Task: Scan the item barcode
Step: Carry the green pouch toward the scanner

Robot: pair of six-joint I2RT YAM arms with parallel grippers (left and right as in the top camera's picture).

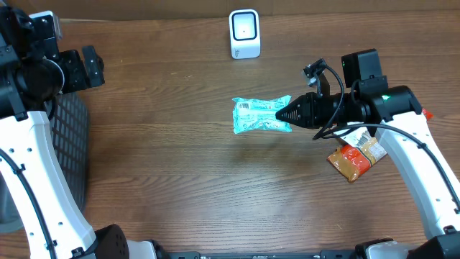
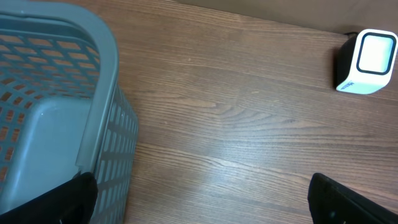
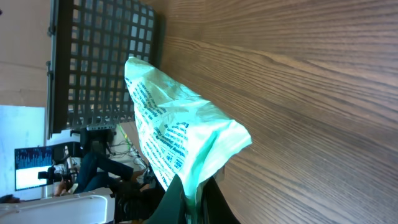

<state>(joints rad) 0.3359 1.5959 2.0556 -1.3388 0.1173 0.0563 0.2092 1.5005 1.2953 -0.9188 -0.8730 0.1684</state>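
Right claw (image 1: 290,113) pinches the teal plastic packet (image 1: 260,115) by one end, short of the white boxy scanner (image 1: 244,34); its upturned barcode (image 1: 246,106) may go unread. Left claw (image 2: 202,196) gapes.

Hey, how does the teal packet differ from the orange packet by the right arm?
The teal packet is pinched at one end by the right gripper; the orange packet lies loose on the table. The teal packet shows in full, a barcode facing up; the orange packet is partly hidden under the right arm, no barcode visible. Both are sealed, crinkly wrappers.
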